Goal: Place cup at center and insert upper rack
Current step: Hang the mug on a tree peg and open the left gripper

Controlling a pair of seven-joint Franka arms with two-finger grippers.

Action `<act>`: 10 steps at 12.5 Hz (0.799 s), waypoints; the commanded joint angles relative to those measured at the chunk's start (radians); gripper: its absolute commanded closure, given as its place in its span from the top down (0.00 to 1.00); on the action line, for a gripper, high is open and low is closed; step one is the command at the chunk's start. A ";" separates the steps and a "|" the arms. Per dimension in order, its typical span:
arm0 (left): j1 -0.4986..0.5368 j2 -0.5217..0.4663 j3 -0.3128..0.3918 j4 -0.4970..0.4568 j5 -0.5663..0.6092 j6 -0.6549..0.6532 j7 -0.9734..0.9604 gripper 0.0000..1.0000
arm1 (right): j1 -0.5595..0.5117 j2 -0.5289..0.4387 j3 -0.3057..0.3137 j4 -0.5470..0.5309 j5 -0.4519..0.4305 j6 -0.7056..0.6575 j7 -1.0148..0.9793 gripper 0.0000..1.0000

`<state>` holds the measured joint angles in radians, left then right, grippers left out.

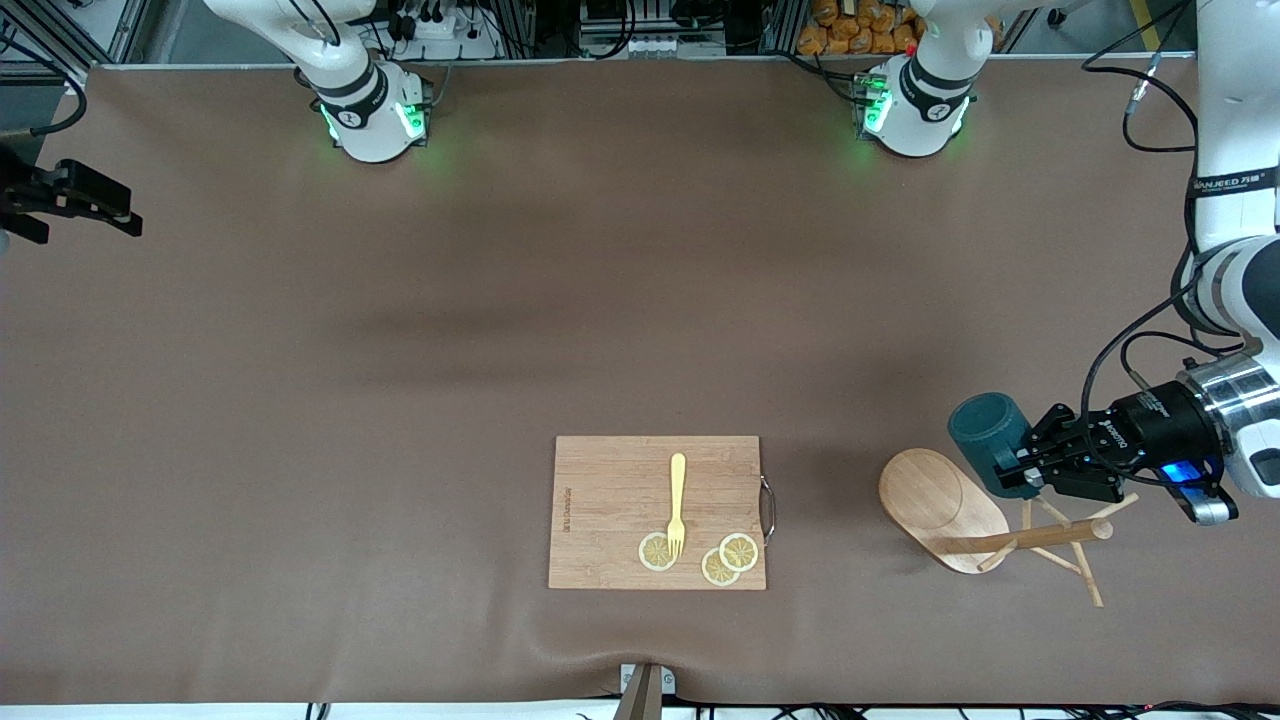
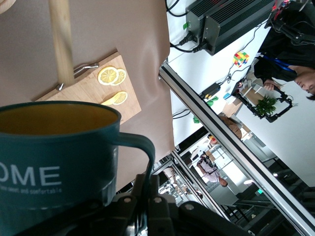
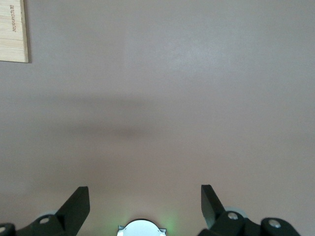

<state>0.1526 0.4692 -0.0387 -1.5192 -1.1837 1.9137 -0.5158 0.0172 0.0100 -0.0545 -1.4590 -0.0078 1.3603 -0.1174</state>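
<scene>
The cup [image 1: 985, 432], dark teal with a tan inside, hangs by its loop handle in my left gripper [image 1: 1022, 472], whose fingers are shut on the handle. It is held at the left arm's end of the table, by the edge of the upper rack's oval base [image 1: 935, 500]. The upper rack stands upright, with its post [image 1: 1030, 541] and pegs above the table. In the left wrist view the cup [image 2: 54, 157] fills the foreground, the gripper [image 2: 151, 189] pinches its handle, and the rack's post [image 2: 61, 44] shows above it. My right gripper [image 1: 120, 212] waits open and empty at the right arm's end, as the right wrist view [image 3: 145, 194] also shows.
A rectangular wooden cutting board [image 1: 610, 500] with a metal handle lies toward the front camera at mid-table. On it are a yellow fork [image 1: 677, 500] and three lemon slices [image 1: 718, 567]. The board [image 2: 81, 91] also shows in the left wrist view, and its corner [image 3: 12, 29] in the right wrist view.
</scene>
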 commanded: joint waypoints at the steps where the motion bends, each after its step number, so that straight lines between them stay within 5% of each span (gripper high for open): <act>1: 0.022 0.014 -0.010 0.001 -0.040 -0.013 0.054 0.00 | 0.006 -0.018 -0.005 -0.011 0.005 -0.003 -0.005 1.00; 10: 0.074 0.031 -0.012 -0.042 -0.116 -0.033 0.217 0.00 | 0.007 -0.018 -0.005 -0.011 0.006 -0.004 -0.005 1.00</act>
<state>0.2102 0.5046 -0.0390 -1.5536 -1.2686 1.8988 -0.3247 0.0173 0.0100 -0.0545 -1.4590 -0.0078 1.3603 -0.1174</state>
